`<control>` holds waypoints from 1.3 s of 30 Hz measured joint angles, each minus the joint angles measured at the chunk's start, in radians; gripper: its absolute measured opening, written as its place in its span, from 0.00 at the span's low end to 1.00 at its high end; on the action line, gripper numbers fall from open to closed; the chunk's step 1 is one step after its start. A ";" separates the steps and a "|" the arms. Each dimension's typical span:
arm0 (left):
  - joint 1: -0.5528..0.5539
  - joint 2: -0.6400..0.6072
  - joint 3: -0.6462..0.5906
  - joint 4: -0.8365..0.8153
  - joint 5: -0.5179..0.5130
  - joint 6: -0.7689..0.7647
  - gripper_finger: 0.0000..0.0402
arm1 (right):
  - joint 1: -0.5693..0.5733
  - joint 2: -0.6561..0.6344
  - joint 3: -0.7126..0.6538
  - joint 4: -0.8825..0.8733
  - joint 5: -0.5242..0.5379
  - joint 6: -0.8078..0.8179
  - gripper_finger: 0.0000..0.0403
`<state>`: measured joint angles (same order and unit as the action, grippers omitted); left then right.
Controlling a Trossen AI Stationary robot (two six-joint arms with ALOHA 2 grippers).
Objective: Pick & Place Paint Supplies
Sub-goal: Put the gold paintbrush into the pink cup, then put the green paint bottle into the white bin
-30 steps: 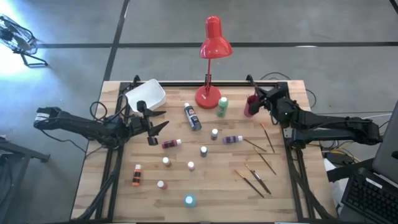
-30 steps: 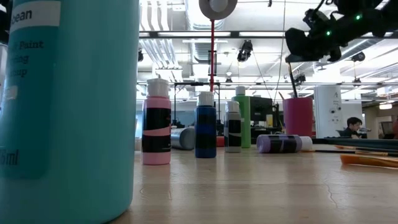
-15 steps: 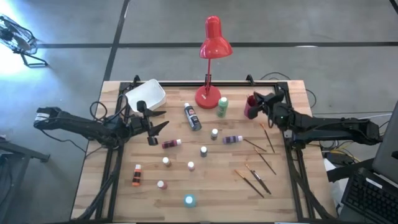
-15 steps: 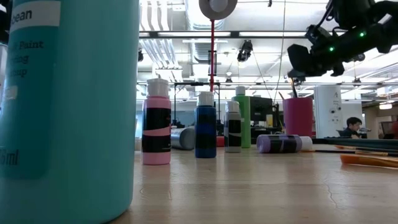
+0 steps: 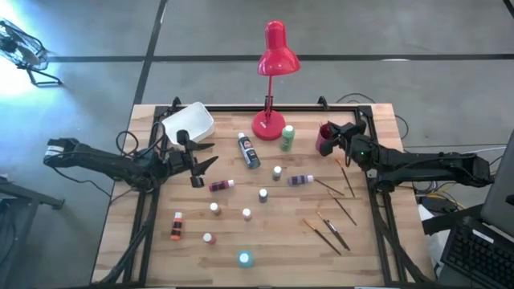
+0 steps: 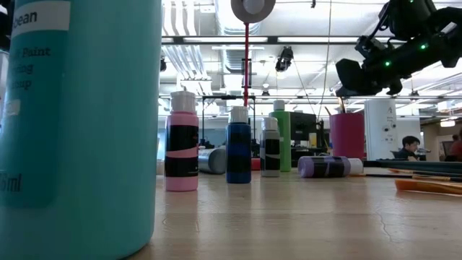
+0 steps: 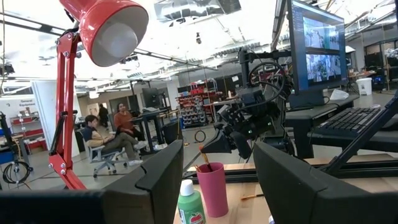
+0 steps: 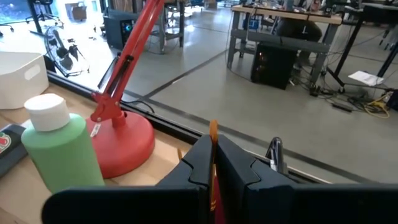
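A dark pink cup (image 5: 324, 139) stands at the far right of the wooden table, with a brush end (image 8: 275, 148) poking out of it. My right gripper (image 5: 335, 133) hovers just above the cup's rim, shut on a thin wooden-handled paintbrush (image 8: 212, 132). Small paint bottles are spread over the middle: a green one (image 5: 287, 136) upright beside the lamp, a blue one (image 5: 248, 150) and a purple one (image 5: 300, 180) on their sides, a teal one (image 5: 244, 258) near the front. Several brushes (image 5: 332, 188) lie flat at the right. My left gripper (image 5: 210, 154) waits open at the left, holding nothing. My right gripper pinches the paintbrush's wooden handle (image 8: 212, 140) between its two fingers, with a short piece of handle standing up past them. The fingers come roughly level from the table's right side and lie across the brush. The brush stands near upright, its lower part (image 6: 341, 105) reaching down into the cup.
A red desk lamp (image 5: 269, 124) stands at the far middle, its base close to the green bottle. A white bin (image 5: 189, 122) sits at the far left, beside my left gripper. More brushes (image 5: 325, 232) lie near the right front. People sit in the room beyond the table.
My right gripper has come down toward the pink cup, staying shut on the paintbrush. The brush has sunk with it, still near upright, so its lower end now reaches into the cup.
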<state>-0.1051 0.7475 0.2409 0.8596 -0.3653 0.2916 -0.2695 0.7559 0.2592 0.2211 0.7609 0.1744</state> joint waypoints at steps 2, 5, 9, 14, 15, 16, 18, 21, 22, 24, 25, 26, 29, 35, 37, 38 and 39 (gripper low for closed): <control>0.000 0.000 0.000 0.000 0.000 0.000 0.50 | 0.000 0.000 0.000 0.000 0.000 -0.005 0.02; 0.000 0.000 0.000 0.000 0.000 0.000 0.50 | 0.000 0.000 0.000 0.000 0.001 -0.009 0.05; 0.000 0.000 0.000 0.000 0.000 0.000 0.50 | -0.009 0.000 0.000 -0.002 0.003 -0.007 0.10; 0.000 0.000 0.000 0.000 0.000 0.000 0.50 | -0.022 0.000 0.000 -0.002 0.005 -0.001 0.19; 0.000 0.000 0.000 0.000 0.000 0.000 0.50 | -0.023 0.000 0.000 -0.001 0.005 -0.002 0.20; 0.000 0.000 0.000 0.000 0.000 0.000 0.50 | -0.025 -0.001 0.002 -0.001 0.005 -0.008 0.22; 0.000 0.000 0.000 0.000 0.000 0.000 0.50 | -0.026 -0.002 0.015 -0.001 0.008 -0.029 0.26; 0.000 0.000 0.000 0.000 0.000 0.000 0.50 | -0.026 -0.002 0.053 0.000 0.025 -0.069 0.30; 0.000 0.000 0.000 0.000 0.000 0.000 0.50 | -0.026 -0.002 0.069 0.000 0.025 -0.083 0.31; 0.000 0.000 0.000 0.000 0.000 0.000 0.50 | -0.026 -0.002 0.106 0.000 0.025 -0.107 0.33; 0.000 0.000 0.000 0.000 0.000 0.000 0.50 | -0.026 -0.002 0.127 -0.002 0.025 -0.118 0.34; 0.000 0.000 0.000 0.000 0.000 0.000 0.50 | -0.026 -0.002 0.151 -0.003 0.024 -0.126 0.35; 0.000 0.000 0.000 -0.001 0.000 0.000 0.50 | -0.026 -0.002 0.222 -0.005 -0.011 -0.137 0.37; 0.000 0.000 0.000 -0.003 0.000 0.000 0.50 | -0.024 0.018 0.338 -0.040 -0.241 -0.116 0.40; 0.000 0.000 0.000 -0.004 0.000 0.000 0.50 | -0.023 0.042 0.365 -0.076 -0.311 -0.078 0.40; 0.000 0.000 0.000 -0.004 0.000 0.000 0.50 | -0.021 0.057 0.374 -0.090 -0.352 -0.061 0.40; 0.000 0.000 0.000 -0.004 0.000 0.000 0.50 | -0.016 0.074 0.378 -0.095 -0.391 -0.046 0.39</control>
<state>-0.1050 0.7475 0.2409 0.8558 -0.3653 0.2916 -0.2853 0.8297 0.6373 0.1265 0.3694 0.1288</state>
